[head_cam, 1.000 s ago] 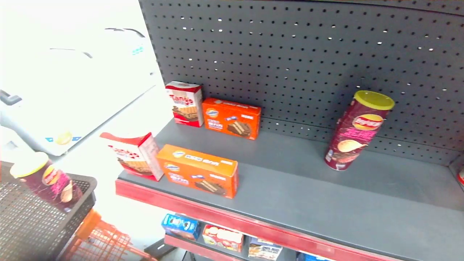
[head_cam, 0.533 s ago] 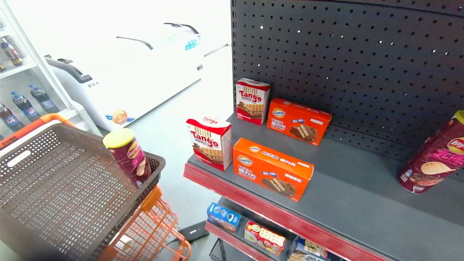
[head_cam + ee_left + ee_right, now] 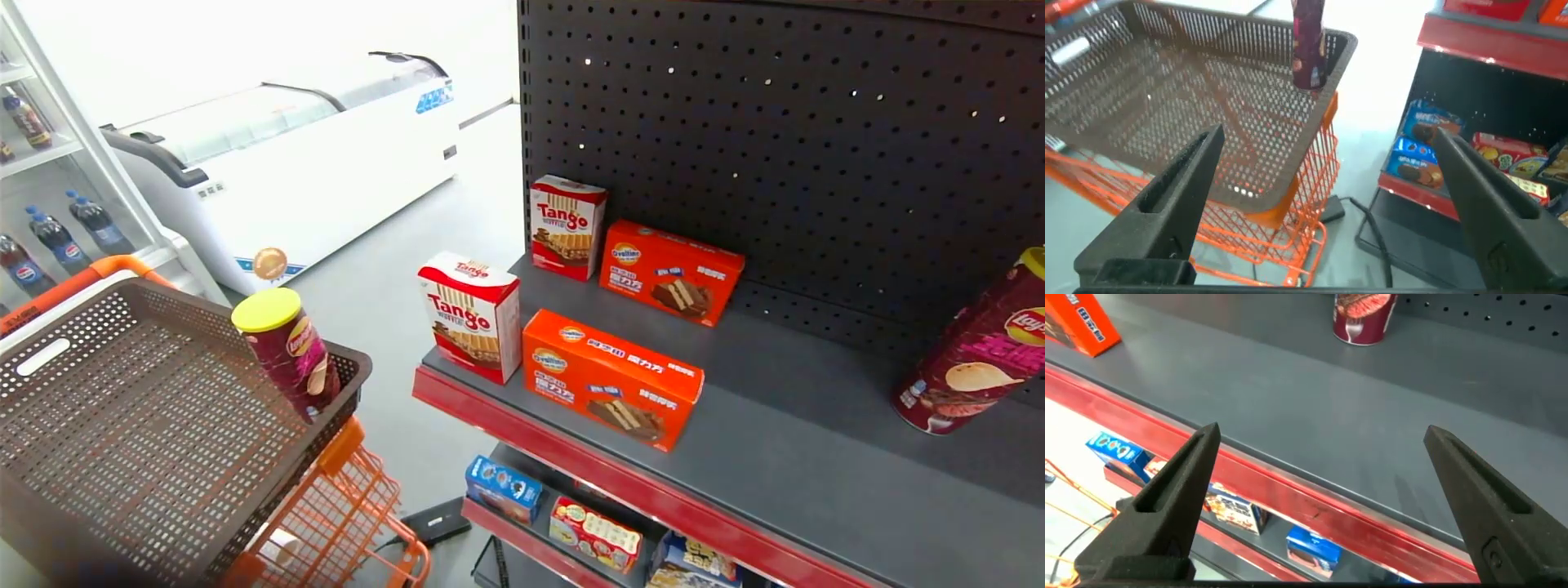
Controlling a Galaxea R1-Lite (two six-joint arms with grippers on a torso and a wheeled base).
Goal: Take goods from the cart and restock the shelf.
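Maroon chip can [image 3: 287, 351] upright in brown cart basket [image 3: 122, 408] | left gripper [image 3: 1324, 139] wide open, empty | right gripper [image 3: 1323, 433] wide open, empty, over shelf [image 3: 1290, 392].

Shop: stocked shelf [image 3: 816, 457], cart [image 3: 331, 506], chest freezer [image 3: 310, 180]

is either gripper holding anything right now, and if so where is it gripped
Nothing is held. The left gripper is open, facing the cart basket, and the right gripper is open, facing the shelf.
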